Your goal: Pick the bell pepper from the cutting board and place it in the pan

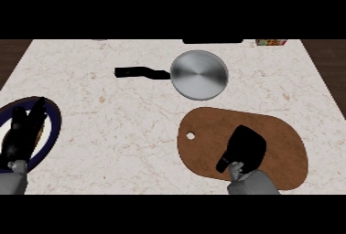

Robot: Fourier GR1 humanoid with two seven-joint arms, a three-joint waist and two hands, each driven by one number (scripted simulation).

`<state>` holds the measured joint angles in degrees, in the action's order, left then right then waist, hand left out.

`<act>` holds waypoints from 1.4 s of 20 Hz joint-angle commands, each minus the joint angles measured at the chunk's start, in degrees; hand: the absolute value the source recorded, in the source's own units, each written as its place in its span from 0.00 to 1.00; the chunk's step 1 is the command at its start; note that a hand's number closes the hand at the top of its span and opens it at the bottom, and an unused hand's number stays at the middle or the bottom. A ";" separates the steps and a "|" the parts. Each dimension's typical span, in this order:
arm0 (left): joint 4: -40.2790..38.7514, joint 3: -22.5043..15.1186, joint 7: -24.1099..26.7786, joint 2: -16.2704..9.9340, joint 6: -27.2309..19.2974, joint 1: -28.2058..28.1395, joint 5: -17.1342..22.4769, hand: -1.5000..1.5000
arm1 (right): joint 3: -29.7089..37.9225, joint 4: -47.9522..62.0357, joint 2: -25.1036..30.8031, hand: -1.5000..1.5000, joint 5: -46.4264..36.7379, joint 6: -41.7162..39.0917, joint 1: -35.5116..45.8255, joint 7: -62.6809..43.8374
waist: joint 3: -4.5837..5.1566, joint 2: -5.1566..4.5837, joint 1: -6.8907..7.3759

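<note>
**Two robot hands low over the worktop, one on the cutting board**

Two grey forearms come in from the near edge. The right robot hand [245, 148] lies over the middle of the brown cutting board [202, 121], palm down, its back toward the view, thumb sticking out to the left near the wrist. Its fingers bend downward over the board, but I cannot tell whether they close round anything. The bell pepper is not visible; if it is on the board, the hand hides it.

The left robot hand [24, 130] sits at the near left, fingers straight and spread apart, pointing far and slightly right, resting over a dark-rimmed plate [54, 125].

The steel pan [199, 74] stands farther off, beyond the board and apart from it, its black handle [140, 72] pointing left. The marbled worktop [108, 114] carries all of these.
</note>
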<state>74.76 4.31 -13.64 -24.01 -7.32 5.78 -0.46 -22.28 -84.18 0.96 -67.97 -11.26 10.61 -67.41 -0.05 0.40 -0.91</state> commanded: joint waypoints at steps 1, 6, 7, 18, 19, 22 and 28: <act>0.58 0.23 -1.08 -0.72 0.58 0.52 0.20 0.50 | -1.24 -4.34 -0.91 1.00 2.15 10.18 -5.14 -17.49 | -0.07 0.20 -0.24; 1.17 0.34 0.02 -0.42 0.67 -1.39 0.24 0.50 | -4.89 -12.06 -0.91 1.00 -11.90 12.75 -4.81 -17.77 | 0.21 0.53 -0.02; 0.89 -0.42 -0.64 0.88 -0.54 -0.52 -0.44 0.50 | -6.72 -11.35 -0.92 1.00 -15.99 14.11 -4.06 -17.78 | 0.20 0.37 -0.05; 2.77 -0.27 -2.36 -0.42 0.68 1.62 -0.70 0.50 | -7.34 -15.71 -0.92 1.00 -26.04 9.62 7.26 -17.80 | 0.04 -0.23 2.10; 0.93 -2.00 -1.93 2.64 -1.14 3.03 -1.80 0.50 | -6.00 -14.34 -0.92 1.00 -24.52 9.61 11.34 -17.80 | 0.08 -0.57 2.15; 0.32 -0.63 -0.99 0.21 1.70 2.76 -0.58 0.50 | -1.86 -9.96 -0.92 1.00 -23.43 14.16 15.07 -17.80 | 0.04 -0.79 3.03; -0.09 -0.82 -1.43 0.06 2.04 4.57 -1.04 0.50 | 7.59 0.26 -0.93 1.00 -19.41 23.84 20.97 -14.14 | -0.07 -1.15 3.70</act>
<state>73.78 3.80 -14.07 -23.42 -6.05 9.73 -1.38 -18.72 -90.11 0.56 -89.24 3.16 27.55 -70.01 -0.02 -0.66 2.13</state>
